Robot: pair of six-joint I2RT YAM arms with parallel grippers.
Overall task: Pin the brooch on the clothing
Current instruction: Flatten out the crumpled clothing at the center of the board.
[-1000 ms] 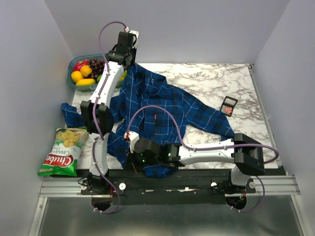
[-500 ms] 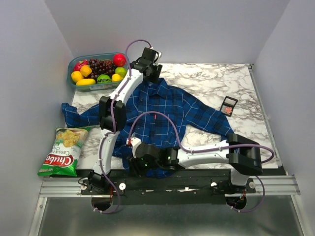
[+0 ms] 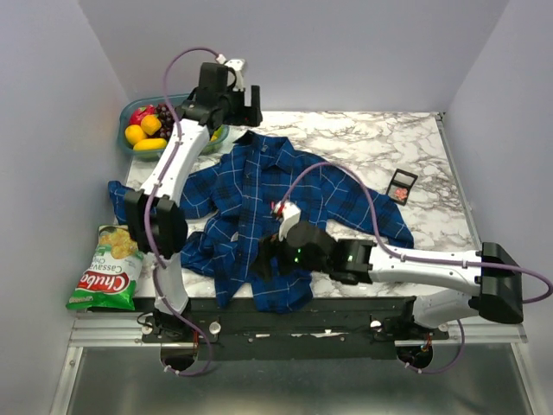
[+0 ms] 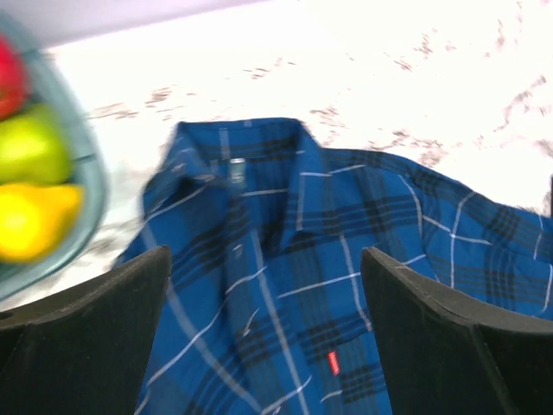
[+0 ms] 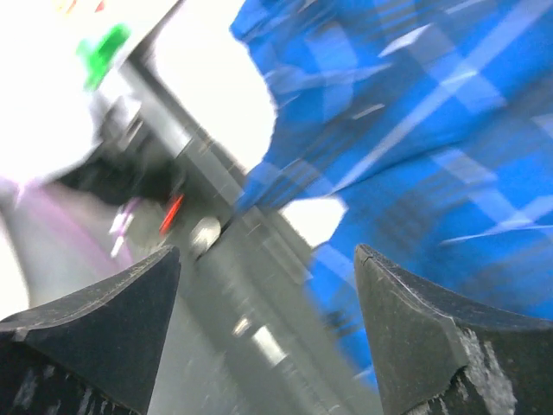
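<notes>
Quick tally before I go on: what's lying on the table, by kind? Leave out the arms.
Shirt: 1
Small black case: 1
Brooch, in the case: 1
Chip bag: 1
Fruit container: 1
Total: 5

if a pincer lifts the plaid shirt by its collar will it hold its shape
Probably not: the shirt lies rumpled, folded at its near hem, so it likely sags and drapes. It looks thin, probably light. Spread sleeves may drag.
</notes>
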